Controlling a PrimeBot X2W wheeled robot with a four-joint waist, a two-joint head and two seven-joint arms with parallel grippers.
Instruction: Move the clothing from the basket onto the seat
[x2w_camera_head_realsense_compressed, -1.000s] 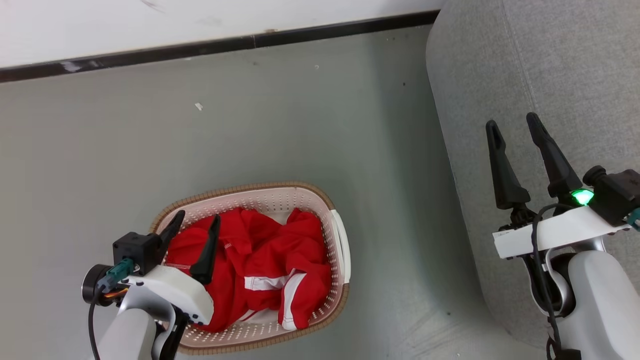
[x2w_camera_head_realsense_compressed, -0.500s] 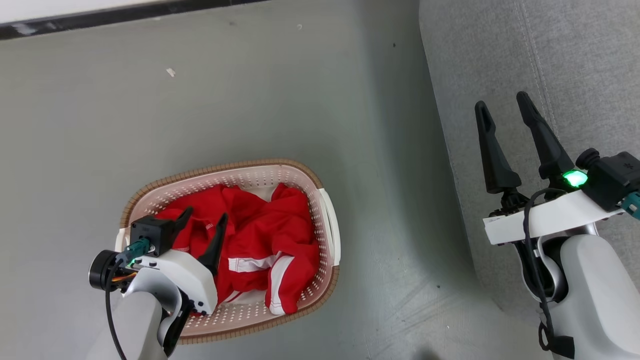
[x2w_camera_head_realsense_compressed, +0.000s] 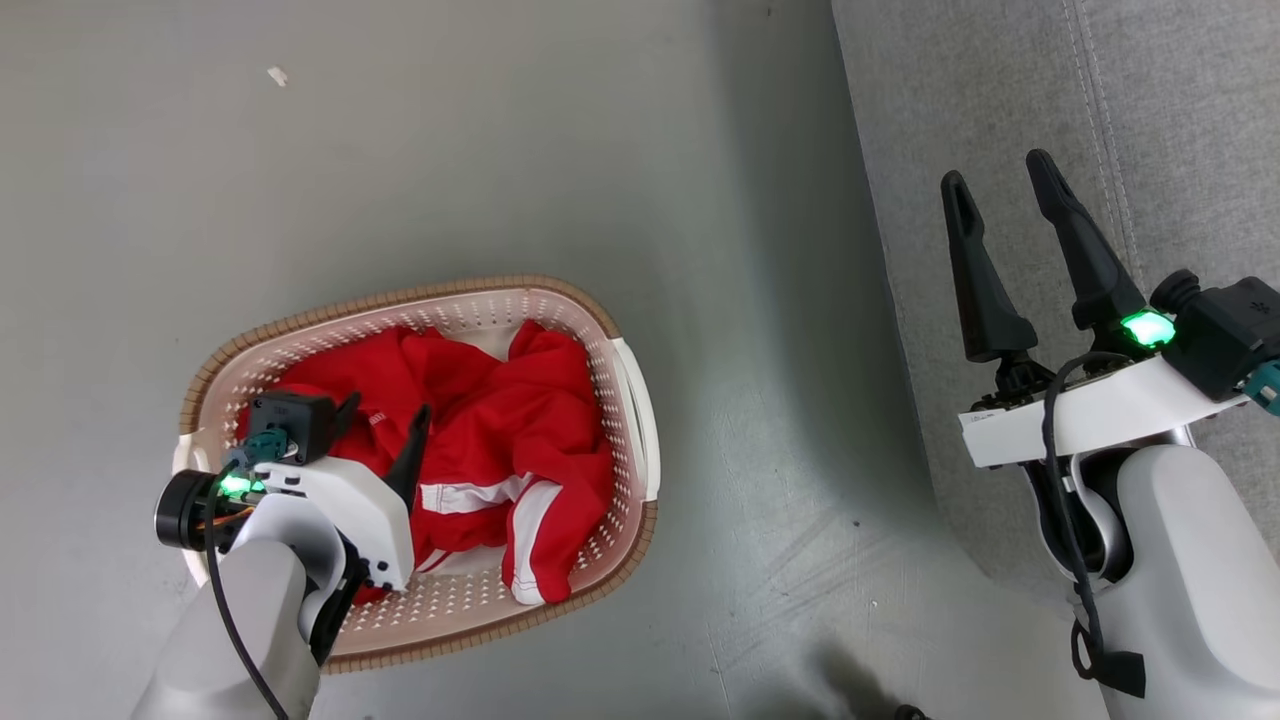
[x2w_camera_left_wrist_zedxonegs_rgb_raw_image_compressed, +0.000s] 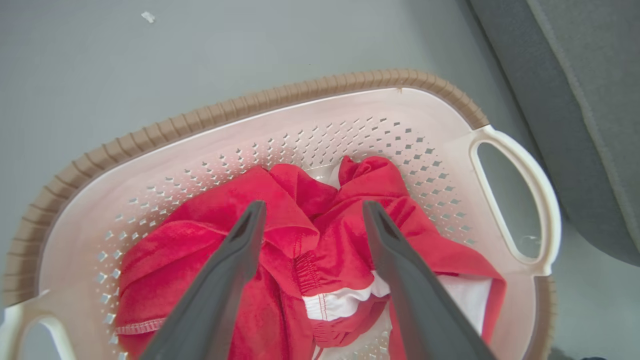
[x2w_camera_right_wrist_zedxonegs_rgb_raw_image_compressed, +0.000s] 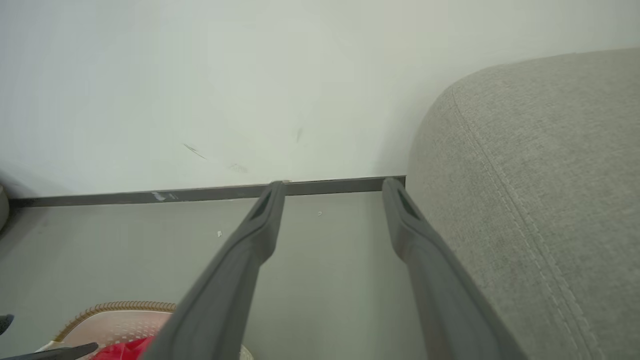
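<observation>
Left hand (x2w_camera_head_realsense_compressed: 388, 405) had pushed further in over the basket (x2w_camera_head_realsense_compressed: 400, 295) during the last second, its tips no longer near the rim but above the middle of the heap. Its fingers stood spread wide and held nothing. The clothing (x2w_camera_head_realsense_compressed: 500, 450) lay crumpled inside the basket as before, red with white trim, and none of it had been lifted. In the left wrist view a raised fold of the clothing (x2w_camera_left_wrist_zedxonegs_rgb_raw_image_compressed: 310, 235) sat between the two fingers; whether they touched the fabric I could not tell. The basket stood on the floor (x2w_camera_head_realsense_compressed: 500, 150), with the seat (x2w_camera_head_realsense_compressed: 1150, 100) nearby. The head camera had also tipped down, so the whole scene slid up. Right hand (x2w_camera_head_realsense_compressed: 995, 170) hung wide open and empty over the seat's edge. I judged a first grasp was close
</observation>
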